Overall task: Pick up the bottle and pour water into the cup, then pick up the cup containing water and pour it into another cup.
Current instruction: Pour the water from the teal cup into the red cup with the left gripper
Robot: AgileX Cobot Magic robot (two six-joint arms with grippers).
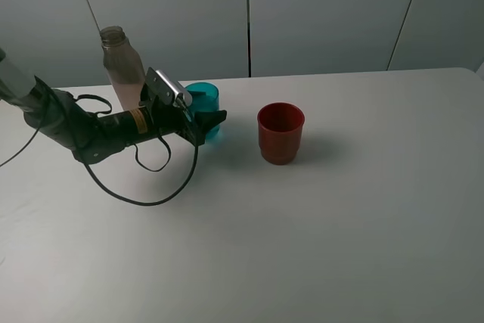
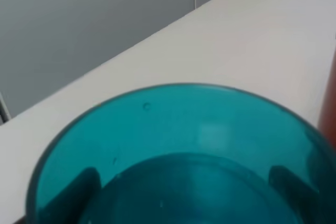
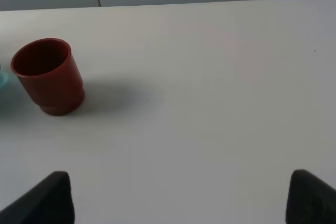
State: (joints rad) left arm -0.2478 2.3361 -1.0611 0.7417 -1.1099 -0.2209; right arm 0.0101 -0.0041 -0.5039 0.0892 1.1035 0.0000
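Teal cup [image 1: 206, 100] stands upright on the white table [image 1: 340, 225], towards the rear left, with the left tool [image 1: 210, 115] reached in around it from the left side. In the left wrist view the cup fills most of the picture, and the tool's two dark fingers [image 2: 79, 184] show through its translucent wall, one on each side. The tool straddles the cup, but I cannot tell whether the fingers press on the plastic or stand just off it. A darker round patch lies low inside the cup; whether that is water or the base is not clear. The bottle [image 1: 121, 66] stands upright and uncapped just behind the left arm, to the left of the cup and close to it. The red cup [image 1: 280, 132] stands upright to the right of the teal cup, apart from it, its mouth open and its stepped base on the table. The right tool [image 3: 178, 198] shows only in its own wrist view, fingers spread wide with bare table between them, well apart from the red cup [image 3: 48, 75].
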